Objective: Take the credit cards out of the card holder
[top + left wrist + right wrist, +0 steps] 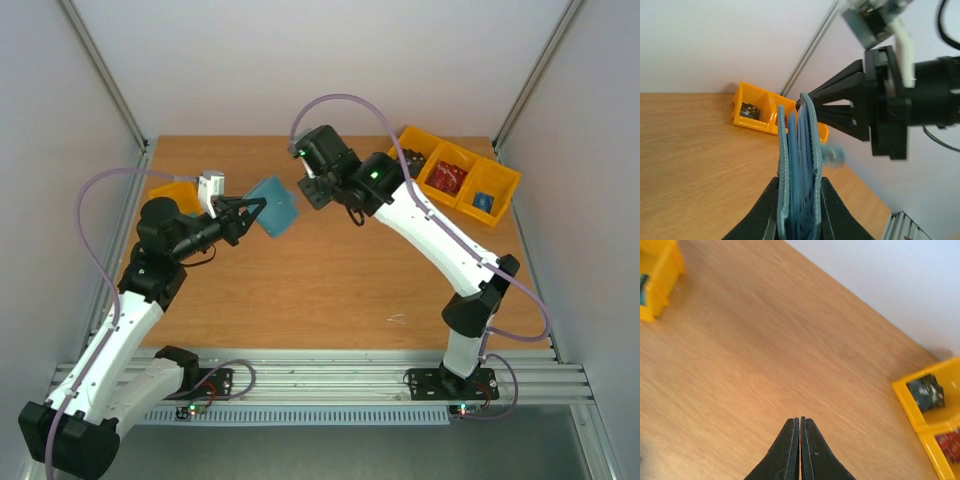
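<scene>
left fingers (771, 212): I'm gripping the holder (799, 165) clear of the desk (330, 290), open edge facing right for access | right fingers (790, 440): clenching away from that edge, catch unclear

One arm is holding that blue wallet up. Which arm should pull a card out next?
Probably the right. The left gripper is busy clamping the card holder off the table, while the right gripper, shut, has its tips away from the holder's open edge.
</scene>
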`<state>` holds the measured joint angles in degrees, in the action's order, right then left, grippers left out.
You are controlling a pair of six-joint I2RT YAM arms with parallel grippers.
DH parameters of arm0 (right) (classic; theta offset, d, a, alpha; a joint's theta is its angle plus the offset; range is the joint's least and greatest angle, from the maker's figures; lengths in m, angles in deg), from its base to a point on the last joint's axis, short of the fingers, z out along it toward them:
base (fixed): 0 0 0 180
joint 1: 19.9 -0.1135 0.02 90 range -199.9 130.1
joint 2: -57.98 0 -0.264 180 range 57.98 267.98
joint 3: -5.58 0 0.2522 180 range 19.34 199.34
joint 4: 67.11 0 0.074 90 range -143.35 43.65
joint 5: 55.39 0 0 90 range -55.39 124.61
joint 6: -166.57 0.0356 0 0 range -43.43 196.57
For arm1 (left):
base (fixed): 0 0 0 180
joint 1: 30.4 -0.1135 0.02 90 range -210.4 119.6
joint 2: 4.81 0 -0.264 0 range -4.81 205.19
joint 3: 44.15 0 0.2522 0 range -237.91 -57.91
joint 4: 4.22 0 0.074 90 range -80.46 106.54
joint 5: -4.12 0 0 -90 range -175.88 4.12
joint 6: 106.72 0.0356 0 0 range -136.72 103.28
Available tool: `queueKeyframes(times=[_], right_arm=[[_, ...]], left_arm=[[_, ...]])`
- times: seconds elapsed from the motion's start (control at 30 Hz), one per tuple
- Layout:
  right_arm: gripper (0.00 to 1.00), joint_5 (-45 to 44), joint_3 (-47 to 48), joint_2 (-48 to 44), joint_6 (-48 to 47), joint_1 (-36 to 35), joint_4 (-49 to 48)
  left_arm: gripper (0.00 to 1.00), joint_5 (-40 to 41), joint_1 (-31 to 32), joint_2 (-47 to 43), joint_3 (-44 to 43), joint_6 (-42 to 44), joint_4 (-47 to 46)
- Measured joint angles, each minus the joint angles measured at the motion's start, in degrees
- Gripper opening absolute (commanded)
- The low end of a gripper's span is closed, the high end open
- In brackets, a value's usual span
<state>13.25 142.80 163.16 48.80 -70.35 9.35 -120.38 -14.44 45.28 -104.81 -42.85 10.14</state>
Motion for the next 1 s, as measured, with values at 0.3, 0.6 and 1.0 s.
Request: queueKeyframes(times=[0.3, 0.6, 1.0], right_arm=[[0.27, 12.7, -10.2, -9.7, -6.8, 7.4, 1.6], [0.45, 37.8, -20.7, -21.3, -8.2, 7.3, -2.5], [0.32, 44.6, -27.1, -20.0, -2.4, 8.2, -17.5]], left_arm=[[0.00, -6.9, 0.0, -0.3, 0.3, 4.6, 0.0], [0.00, -5.9, 0.0, 0.3, -0.6, 6.1, 0.4], [0.00, -15.4, 0.0, 1.7, -3.1, 8.3, -1.0]])
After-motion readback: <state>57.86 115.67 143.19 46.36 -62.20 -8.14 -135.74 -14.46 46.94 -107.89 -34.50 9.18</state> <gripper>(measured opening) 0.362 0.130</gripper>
